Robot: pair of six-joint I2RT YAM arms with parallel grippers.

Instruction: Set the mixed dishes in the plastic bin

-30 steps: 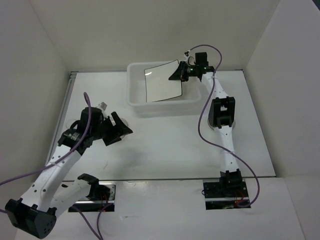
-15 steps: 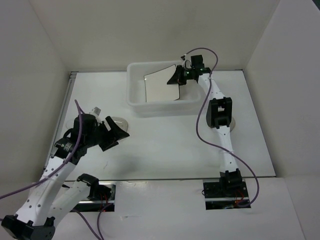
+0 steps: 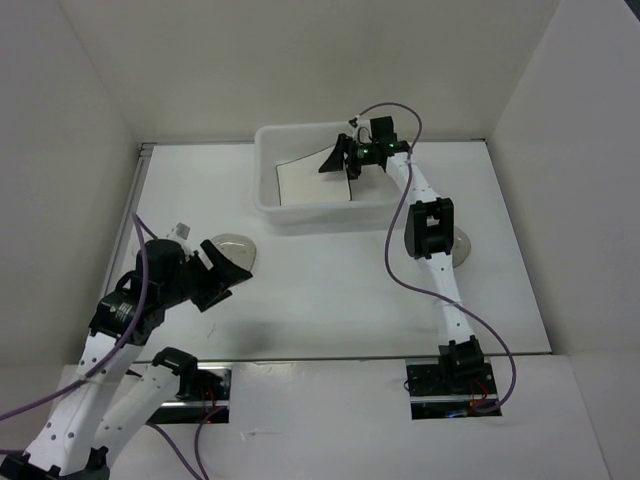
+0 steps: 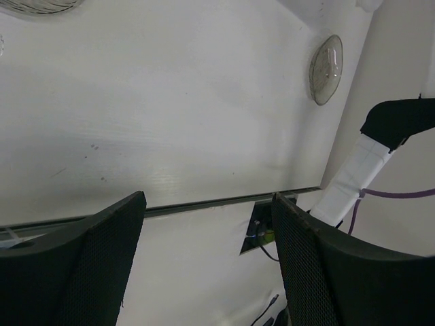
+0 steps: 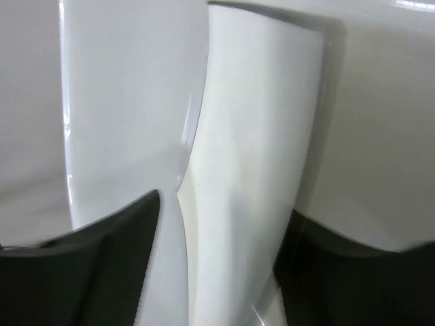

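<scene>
The plastic bin [image 3: 322,212] stands at the back of the table. A square white plate [image 3: 305,182] leans inside it. My right gripper [image 3: 340,163] hangs over the bin's right half with its jaws open around the plate's edge [image 5: 238,170]. A gap shows between the left finger [image 5: 115,231] and the plate. One round clear dish [image 3: 236,243] lies on the table just beyond my left gripper [image 3: 228,275]. A second dish [image 3: 462,246] lies at the right, partly behind the right arm, and also shows in the left wrist view [image 4: 326,68]. My left gripper [image 4: 207,200] is open and holds nothing.
White walls close in the table on the left, back and right. A metal strip [image 4: 204,204] marks the table's near edge, with the arm bases [image 3: 450,385] below it. A purple cable [image 3: 400,240] loops beside the right arm.
The right gripper's jaws have spread and the plate has dropped lower into the bin. The left arm has drawn back toward the near left, its gripper staying open.
</scene>
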